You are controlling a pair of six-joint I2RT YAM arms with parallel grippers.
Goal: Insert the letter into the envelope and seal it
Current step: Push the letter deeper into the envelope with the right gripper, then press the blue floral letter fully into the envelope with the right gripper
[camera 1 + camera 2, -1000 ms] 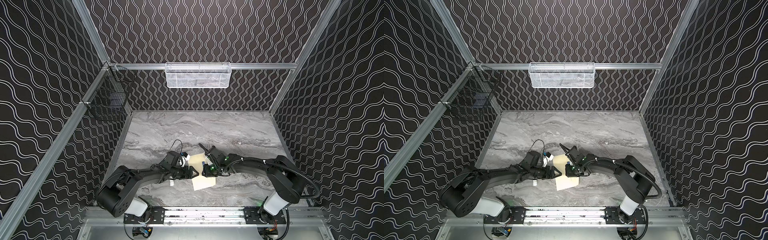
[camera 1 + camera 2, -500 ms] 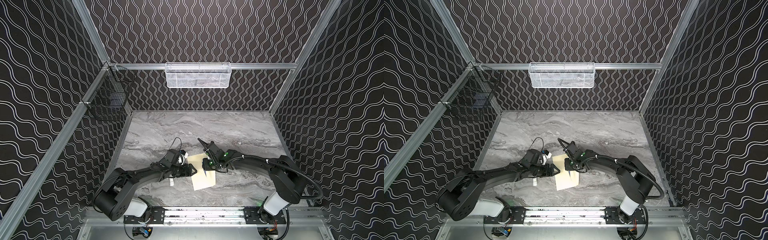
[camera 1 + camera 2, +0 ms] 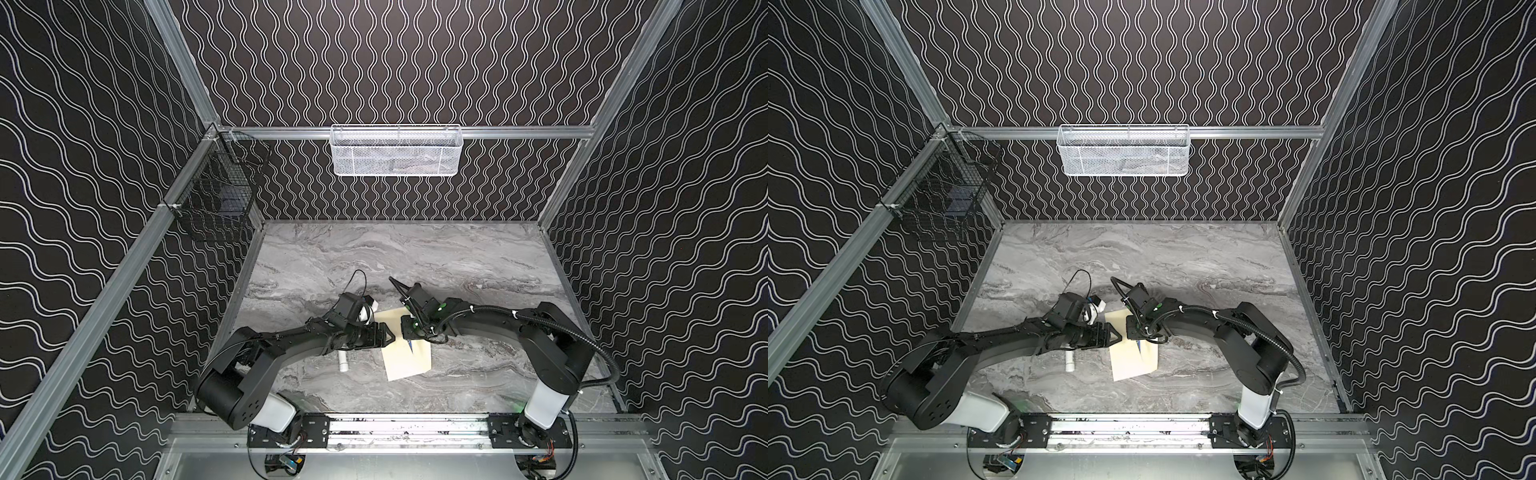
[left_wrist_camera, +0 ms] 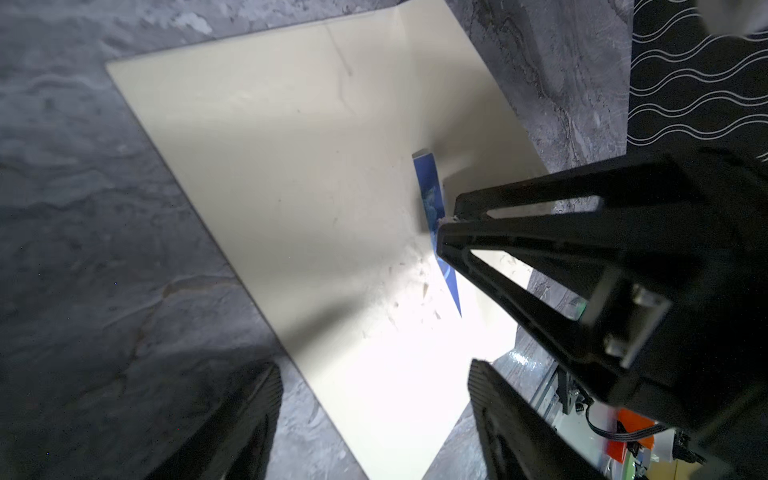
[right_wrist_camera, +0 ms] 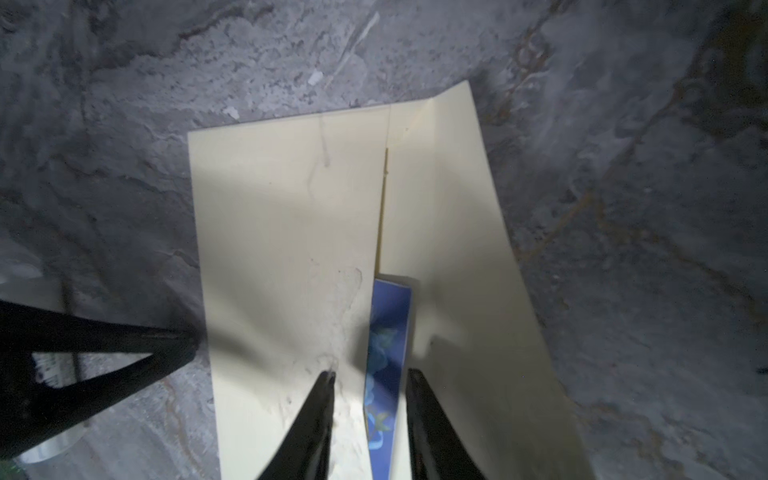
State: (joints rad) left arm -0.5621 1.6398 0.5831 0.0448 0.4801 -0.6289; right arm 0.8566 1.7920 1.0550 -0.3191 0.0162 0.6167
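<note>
Right tool [image 5: 370, 374], prongs a little apart, rests on the cream envelope [image 5: 286, 232] on the counter [image 3: 415, 257], straddling the letter [image 5: 388, 324]: its wrist view shows a blue flowered strip at the flap [image 5: 469, 249], both top views only a dark sliver. Left tool [image 4: 374, 365] gapes wide, empty, at the envelope's edge.

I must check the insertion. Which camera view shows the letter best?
The right wrist view: there the letter shows close up as a blue floral strip poking out of the envelope. The left wrist view shows a narrower blue sliver, partly behind the right gripper. Both top views show only a tiny blue speck.
</note>
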